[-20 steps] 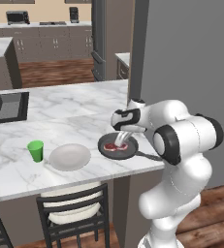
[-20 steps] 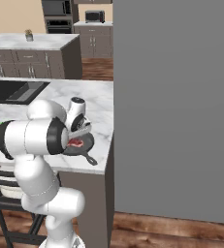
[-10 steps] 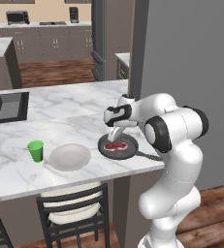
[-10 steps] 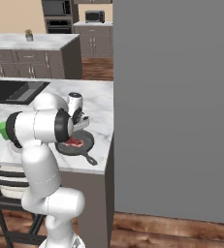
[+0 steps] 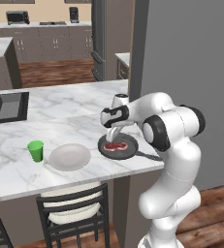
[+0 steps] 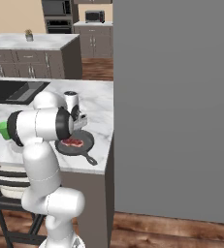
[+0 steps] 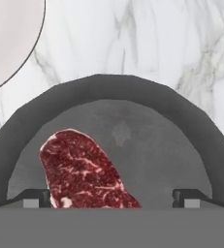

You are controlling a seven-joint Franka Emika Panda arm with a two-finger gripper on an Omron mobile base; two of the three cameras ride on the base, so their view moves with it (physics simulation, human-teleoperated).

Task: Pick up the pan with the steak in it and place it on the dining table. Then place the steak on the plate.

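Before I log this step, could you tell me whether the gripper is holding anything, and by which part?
Nothing is held. The gripper is open, poised over the steak lying in the pan.

So the dining table (image 5: 79, 109) is white veined marble. Sitting right on it: the pan (image 5: 118, 147) near the right end, the plate (image 5: 70, 156) just left of the pan, and a green cup (image 5: 35, 150) left of the plate.

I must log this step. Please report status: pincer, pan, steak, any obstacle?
Pincer open, low over steak. Steak in pan, pan on dining table. Plate beside pan, nothing between.
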